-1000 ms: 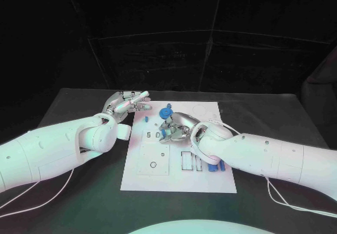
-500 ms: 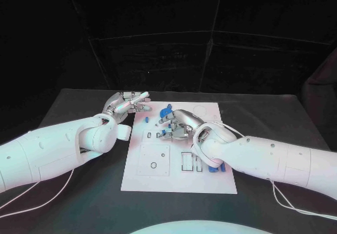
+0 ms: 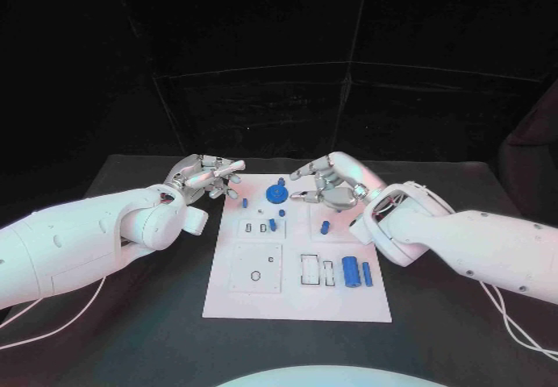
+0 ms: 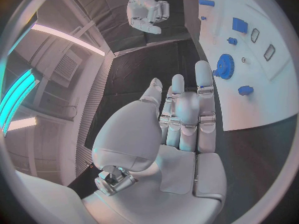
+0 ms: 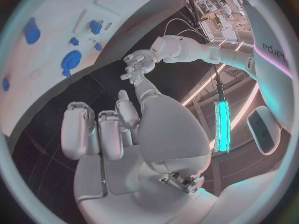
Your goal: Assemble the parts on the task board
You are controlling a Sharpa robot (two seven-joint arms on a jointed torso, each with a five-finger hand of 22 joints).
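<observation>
The white task board (image 3: 233, 302) lies in the middle of the table. A blue gear (image 3: 276, 193) (image 4: 224, 66) (image 5: 71, 60) sits near its far end, with small blue parts (image 3: 272, 224) around the slots just before it. Two blue cylinders (image 3: 352, 273) lie at the near right. My right hand (image 3: 329, 181) (image 5: 118, 129) hovers above the board's far right end, its fingers loosely curled and nothing in them. My left hand (image 3: 207, 176) (image 4: 184, 119) is raised beside the board's far left corner, fingers close together and at least one bent, holding nothing.
Black table (image 3: 116, 322) lies all round the board. A square plate with a round hole (image 3: 256, 268) and several rectangular slots (image 3: 310, 269) take up the board's near half. My two forearms flank the board.
My right hand has lifted off the board's middle and moved to its far right end; a small blue part now shows where it was. The left hand has barely moved.
</observation>
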